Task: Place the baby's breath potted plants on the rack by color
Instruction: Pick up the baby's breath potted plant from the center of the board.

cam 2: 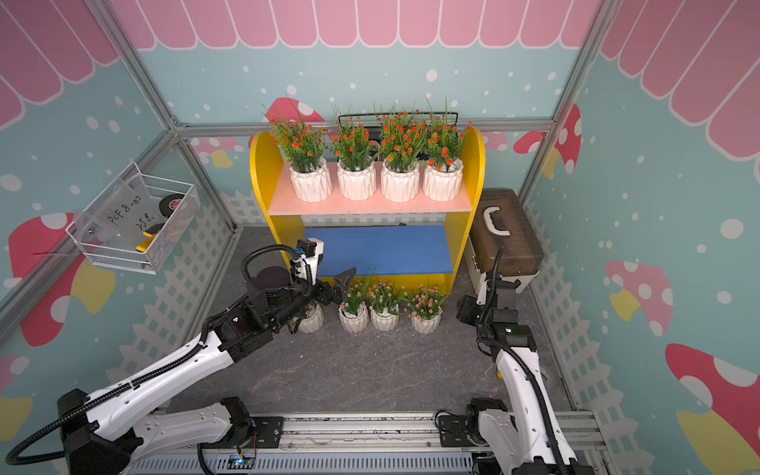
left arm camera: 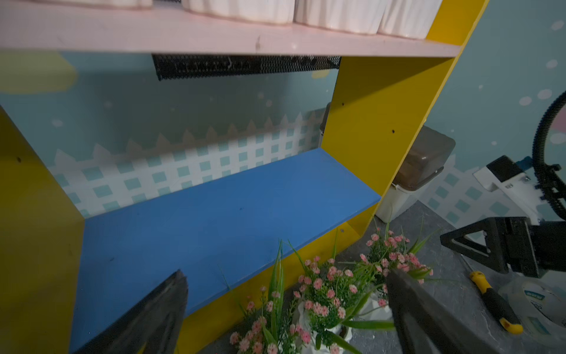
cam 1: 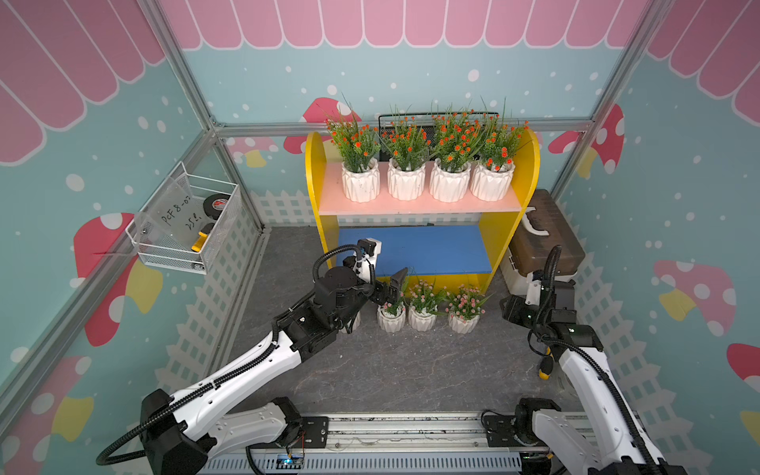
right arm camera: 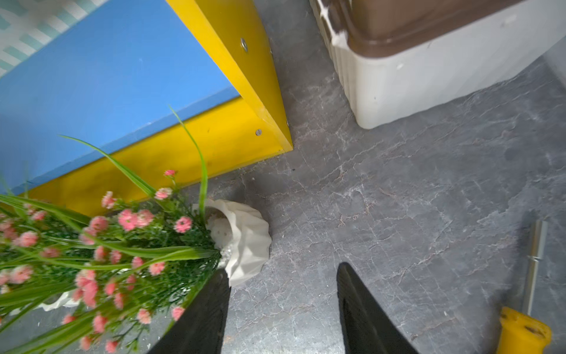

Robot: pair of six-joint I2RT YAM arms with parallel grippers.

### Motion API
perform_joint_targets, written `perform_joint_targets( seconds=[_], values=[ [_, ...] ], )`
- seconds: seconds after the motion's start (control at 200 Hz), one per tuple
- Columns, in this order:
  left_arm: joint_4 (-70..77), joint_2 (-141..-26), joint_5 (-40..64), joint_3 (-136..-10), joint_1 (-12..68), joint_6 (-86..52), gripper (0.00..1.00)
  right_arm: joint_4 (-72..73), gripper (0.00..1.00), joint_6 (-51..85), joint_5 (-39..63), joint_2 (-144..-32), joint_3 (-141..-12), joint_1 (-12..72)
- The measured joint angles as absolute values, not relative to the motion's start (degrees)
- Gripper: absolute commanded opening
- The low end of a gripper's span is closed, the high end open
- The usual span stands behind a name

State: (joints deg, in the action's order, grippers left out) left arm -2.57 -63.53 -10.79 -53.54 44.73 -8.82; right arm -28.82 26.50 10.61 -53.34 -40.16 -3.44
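The left gripper (left arm camera: 288,275), spread wide and empty, is held over the pink plants (cam 1: 422,306) on the floor (cam 1: 411,370) before the rack (cam 1: 510,230), the right gripper (right arm camera: 281,269) part-open and empty beside them; one is judged next to be clamped and raised onto the blue board (cam 1: 432,251).

Four orange-flowered pots (cam 1: 360,181), count them, four! Four pink-flowered pots (cam 2: 353,318) too, one half hidden. One rack (cam 1: 499,234), two boards. Two robot arms (cam 1: 255,362), one white wire basket (cam 1: 185,246), one black wire basket (left arm camera: 245,66), one brown-lidded box (cam 1: 547,242), two yellow-handled screwdrivers (left arm camera: 496,303).
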Motion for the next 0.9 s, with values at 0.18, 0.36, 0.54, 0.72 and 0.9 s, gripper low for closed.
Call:
perform_joint_targets(
  seconds=[0.18,0.36,0.54,0.72,0.9],
  values=[
    [0.16,-63.53,-9.21,-49.01,45.12,-12.97,0.99,-26.02,0.38,25.74,14.48,-58.63,-38.30,-3.44],
    [2.26,-63.53,-8.78,-47.07,45.43,-15.20,0.99,-24.47,0.35,24.88,16.12,-60.53,-38.17,-3.36],
    [3.79,-63.53,-8.08,-46.35,45.89,-15.70,0.99,-23.00,0.35,23.77,17.56,-63.33,-38.20,-2.11],
    [4.19,-63.55,-8.08,-46.35,45.89,-15.90,0.99,-22.28,0.34,23.18,17.61,-66.13,-38.41,-0.08],
    [4.19,-63.88,-8.08,-46.35,45.91,-16.03,0.99,-21.19,0.32,22.96,17.39,-68.31,-39.59,1.91]
  ],
)
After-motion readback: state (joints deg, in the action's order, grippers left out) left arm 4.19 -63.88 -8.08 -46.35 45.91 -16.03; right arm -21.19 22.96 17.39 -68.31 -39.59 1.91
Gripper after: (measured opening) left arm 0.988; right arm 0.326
